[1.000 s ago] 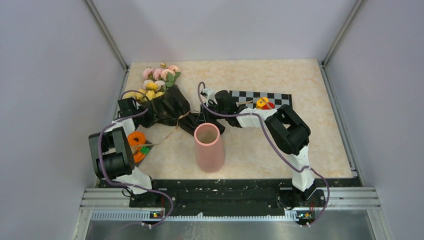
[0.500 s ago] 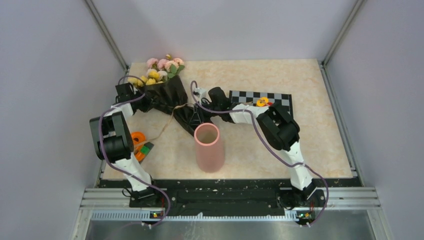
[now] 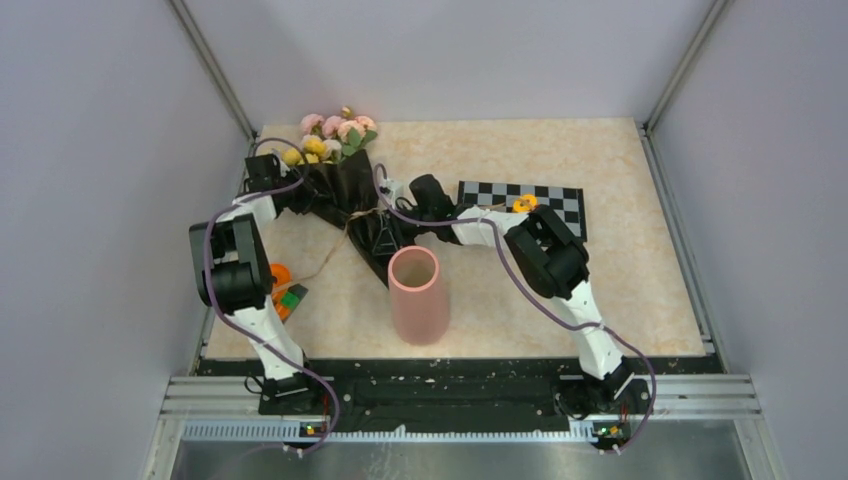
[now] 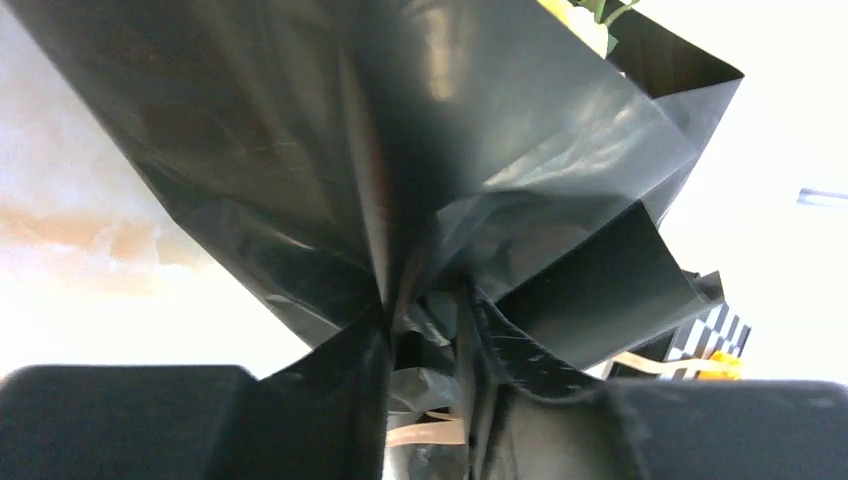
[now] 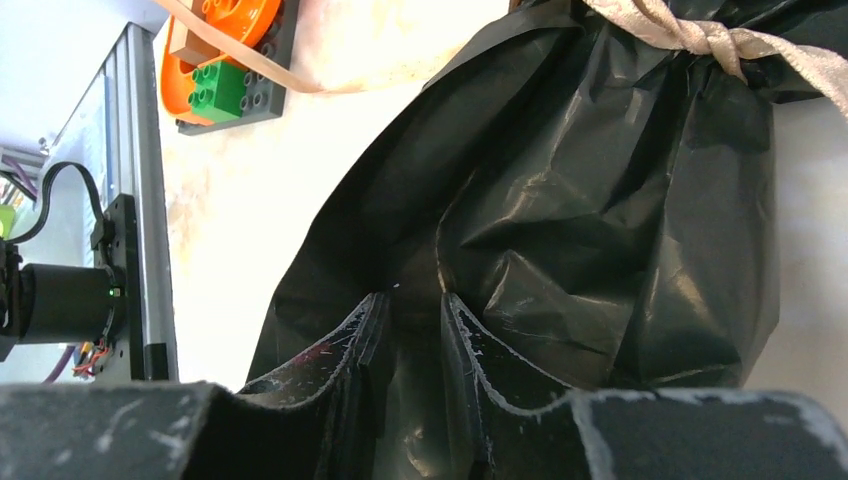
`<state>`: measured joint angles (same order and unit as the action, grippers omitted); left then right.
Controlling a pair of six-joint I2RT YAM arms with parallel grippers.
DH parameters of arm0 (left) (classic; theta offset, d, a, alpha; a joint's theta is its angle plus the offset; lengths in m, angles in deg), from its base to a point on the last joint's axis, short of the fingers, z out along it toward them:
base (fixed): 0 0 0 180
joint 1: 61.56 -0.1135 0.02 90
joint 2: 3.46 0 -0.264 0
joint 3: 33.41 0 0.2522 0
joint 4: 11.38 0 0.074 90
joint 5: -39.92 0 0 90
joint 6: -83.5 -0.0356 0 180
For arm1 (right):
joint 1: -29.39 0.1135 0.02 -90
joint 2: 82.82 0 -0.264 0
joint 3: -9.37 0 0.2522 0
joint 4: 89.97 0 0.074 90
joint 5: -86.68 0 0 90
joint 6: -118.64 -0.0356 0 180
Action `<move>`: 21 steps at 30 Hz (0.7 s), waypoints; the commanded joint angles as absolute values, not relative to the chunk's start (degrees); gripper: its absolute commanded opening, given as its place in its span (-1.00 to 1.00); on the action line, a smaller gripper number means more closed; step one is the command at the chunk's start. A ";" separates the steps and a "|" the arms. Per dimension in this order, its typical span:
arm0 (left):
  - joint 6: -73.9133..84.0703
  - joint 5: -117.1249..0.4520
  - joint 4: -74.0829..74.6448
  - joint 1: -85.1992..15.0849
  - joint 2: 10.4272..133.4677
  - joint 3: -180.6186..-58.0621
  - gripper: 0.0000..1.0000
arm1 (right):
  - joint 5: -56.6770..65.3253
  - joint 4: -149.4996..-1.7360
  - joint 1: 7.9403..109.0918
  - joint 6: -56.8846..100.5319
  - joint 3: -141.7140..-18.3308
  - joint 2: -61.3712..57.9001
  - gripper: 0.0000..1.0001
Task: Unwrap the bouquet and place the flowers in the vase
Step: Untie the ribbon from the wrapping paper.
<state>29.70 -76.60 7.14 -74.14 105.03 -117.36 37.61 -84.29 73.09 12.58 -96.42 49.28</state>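
The bouquet (image 3: pixel 340 188) lies at the back left of the table. Its black wrapping (image 4: pixel 430 140) is tied with a tan ribbon (image 5: pixel 700 35). The pink and yellow flowers (image 3: pixel 335 132) point toward the back wall. My left gripper (image 3: pixel 295 196) is at the wrap's left side. It (image 4: pixel 425 305) stands open, with loose folds and a strip of ribbon showing in the gap. My right gripper (image 3: pixel 398 212) comes in from the right. It (image 5: pixel 412 300) is slightly open over a fold of the wrap near the stem end. The pink vase (image 3: pixel 417 295) stands upright in front of them.
A grey plate with an orange ring and green block (image 3: pixel 280 290) sits at the left edge, also seen as the orange ring (image 5: pixel 225 55) in the right wrist view. A checkered board (image 3: pixel 545 198) with a small yellow piece (image 3: pixel 523 204) lies behind the right arm. Grey walls enclose the table.
The left gripper and the bouquet have shifted toward the back wall, and the flowers moved right. The left gripper's jaws, shut before, have parted.
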 commanded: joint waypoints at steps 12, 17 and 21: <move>26.21 -65.13 15.52 -72.36 81.86 -107.82 0.56 | 32.24 -85.43 70.70 15.99 -93.61 40.55 -0.20; 30.60 -71.35 11.98 -70.92 76.62 -99.89 0.64 | 29.57 -86.17 69.71 14.97 -91.50 39.61 -0.04; 31.88 -73.72 10.98 -66.58 77.20 -97.53 0.64 | 27.04 -88.82 68.64 12.03 -87.89 38.18 0.03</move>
